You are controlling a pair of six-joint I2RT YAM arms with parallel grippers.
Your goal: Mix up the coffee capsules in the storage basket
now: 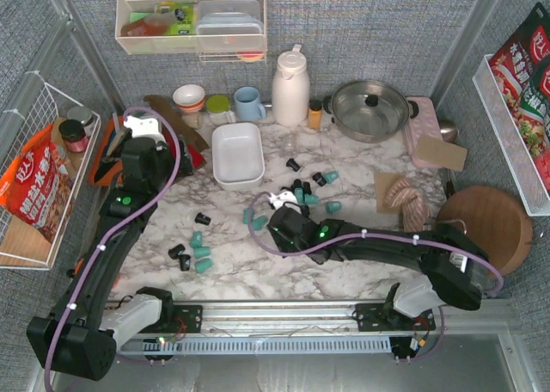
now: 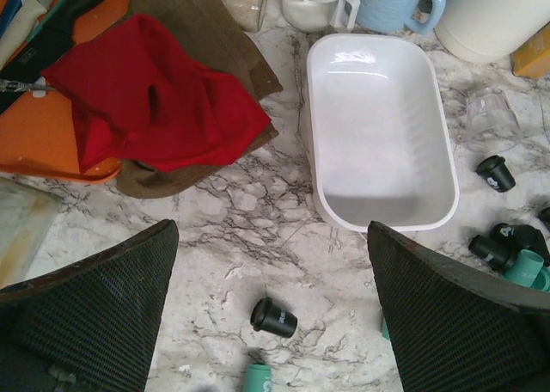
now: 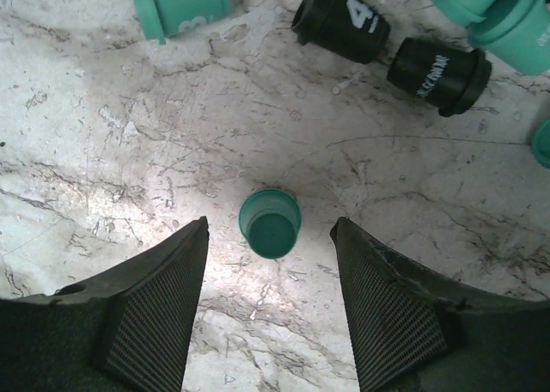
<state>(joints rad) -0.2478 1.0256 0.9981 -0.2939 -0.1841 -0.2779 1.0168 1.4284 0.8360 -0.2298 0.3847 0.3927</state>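
On a marble-patterned table [image 1: 241, 276], seen from above, the white storage basket [image 1: 237, 147] sits empty toward the far middle. The coffee capsules [image 1: 306, 190], teal and black, lie loose on the table outside it, one group just right of the basket and another nearer the left arm. The left gripper [image 1: 142, 127] is at the far left, apart from the basket. The right gripper [image 1: 277, 199] reaches the edge of the capsule group by the basket's near right corner. From the left wrist, the left gripper [image 2: 270, 229] has its jaws spread wide and holds nothing, and its dark ribbed fingers [image 2: 94, 315] fill the bottom corners. The basket [image 2: 378, 125] lies ahead and to the right, bare inside. A black capsule [image 2: 273, 317] lies on its side on the marble low in the view, untouched, with a teal capsule [image 2: 256, 379] at the bottom edge. A red cloth [image 2: 155, 100] lies over a brown cloth [image 2: 206, 31] and an orange board [image 2: 43, 151] at the upper left. From the right wrist, the right gripper [image 3: 270, 224] has its jaws part-way apart, straddling an upright teal capsule [image 3: 270, 229]. Bare marble shows on each side, so neither finger touches it. Two black capsules [image 3: 344, 18] with white lettering lie on their sides beyond, and more teal ones sit at the top corners.
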